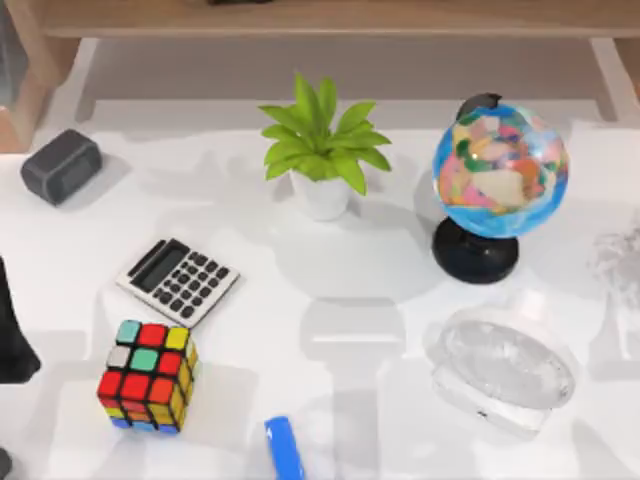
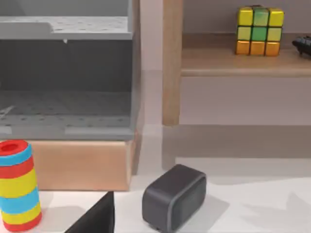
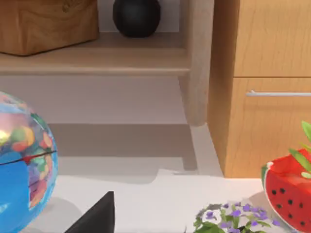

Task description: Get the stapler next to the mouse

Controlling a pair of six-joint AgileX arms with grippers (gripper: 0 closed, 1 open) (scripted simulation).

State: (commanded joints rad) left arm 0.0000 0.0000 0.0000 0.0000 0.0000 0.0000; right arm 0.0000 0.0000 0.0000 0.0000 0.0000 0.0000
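A bright blue stapler (image 1: 284, 447) lies untouched at the bottom centre of the top view, on the white surface (image 1: 400, 270), just right of the Rubik's cube (image 1: 148, 376). The pale, glassy mouse (image 1: 503, 367) sits well apart at lower right. No step appears begun: both arms look parked at the frame's edges, and whether either end effector stands apart or together cannot be told. The next move likely calls for reaching down to the narrow, round-ended bar.

grey speaker (image 2: 173, 204) beside striped cylinder (image 2: 17, 185)
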